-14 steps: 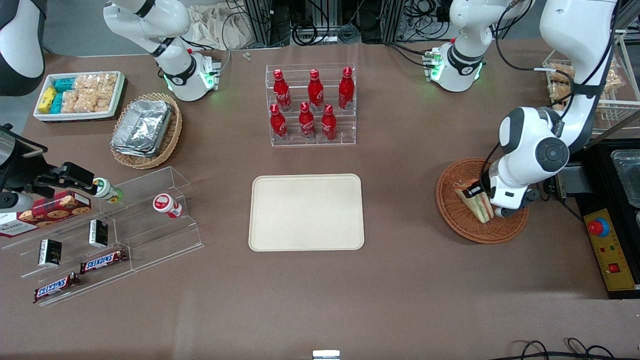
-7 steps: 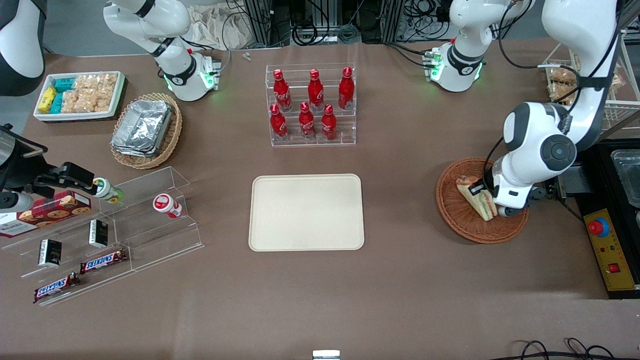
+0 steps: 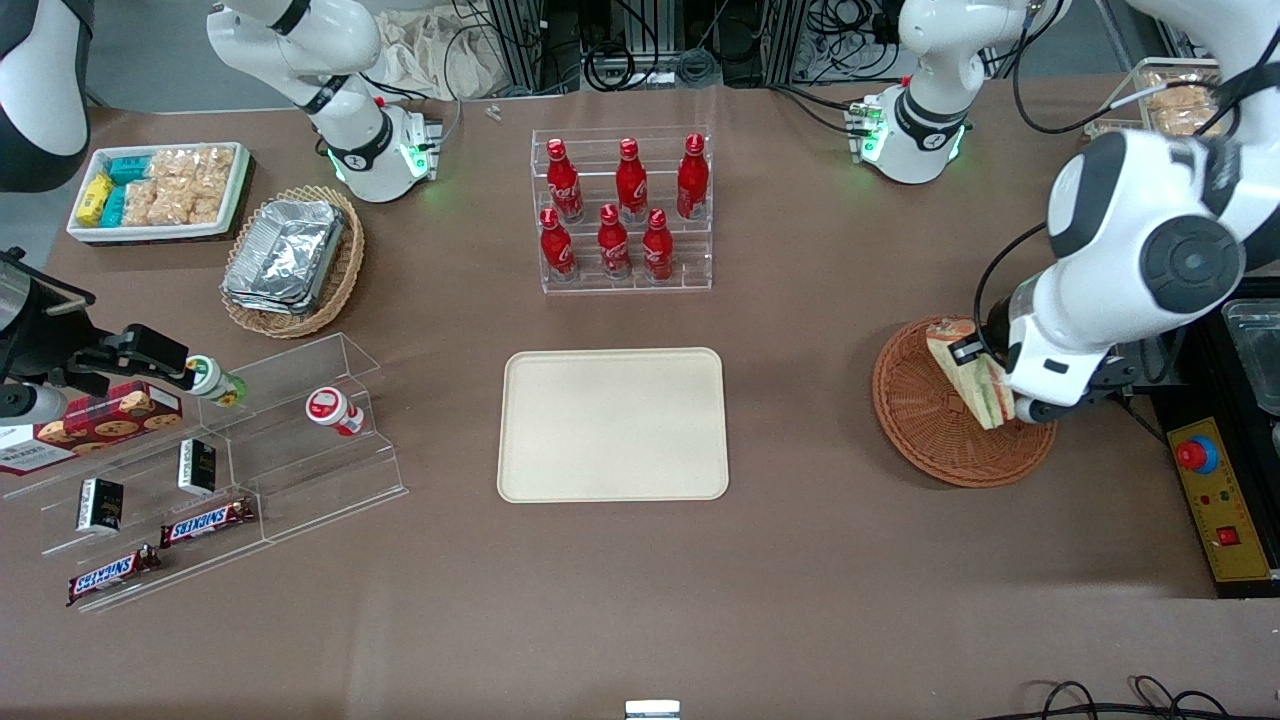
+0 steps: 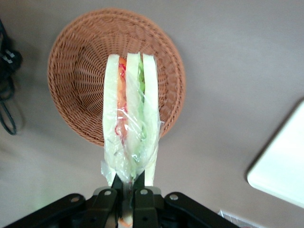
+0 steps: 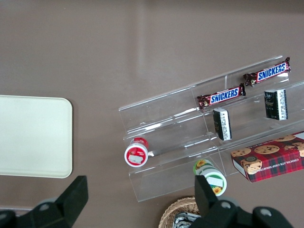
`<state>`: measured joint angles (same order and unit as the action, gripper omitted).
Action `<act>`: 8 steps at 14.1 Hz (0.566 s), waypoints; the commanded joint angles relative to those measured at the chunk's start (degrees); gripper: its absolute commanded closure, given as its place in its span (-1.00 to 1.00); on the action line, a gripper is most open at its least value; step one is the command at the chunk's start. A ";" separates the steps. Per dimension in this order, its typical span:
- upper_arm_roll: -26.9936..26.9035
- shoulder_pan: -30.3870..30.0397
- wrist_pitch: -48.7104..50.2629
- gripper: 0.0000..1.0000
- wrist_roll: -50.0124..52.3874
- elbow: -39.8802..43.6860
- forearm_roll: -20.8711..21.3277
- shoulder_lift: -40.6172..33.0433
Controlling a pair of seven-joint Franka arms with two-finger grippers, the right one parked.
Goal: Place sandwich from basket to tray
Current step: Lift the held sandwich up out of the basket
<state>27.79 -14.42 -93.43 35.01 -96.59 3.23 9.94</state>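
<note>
Now the gripper (image 4: 126, 183) has its fingers clamped on the sandwich (image 4: 130, 123), hanging above the basket (image 3: 935, 420), apparently clear of the weave. Lift stage, I'd say; next comes a carry toward the tray (image 3: 613, 424). Brown tabletop (image 3: 640, 600) all round, cola bottles (image 3: 620, 210) farther off.
</note>
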 commanded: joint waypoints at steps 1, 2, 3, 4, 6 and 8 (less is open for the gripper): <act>2.26 0.61 4.30 0.91 -7.04 5.27 0.19 1.75; 4.10 0.62 4.57 0.91 -8.63 5.19 0.11 1.58; 6.64 0.62 4.92 0.91 -8.99 5.10 0.19 1.75; 8.58 0.62 4.49 0.91 -9.00 5.10 0.19 2.01; 11.75 2.01 2.73 0.91 -8.91 5.79 -0.07 4.72; 12.99 5.17 -2.43 0.91 -8.39 6.59 0.10 7.53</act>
<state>39.67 -11.67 -92.99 26.99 -92.76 3.07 13.29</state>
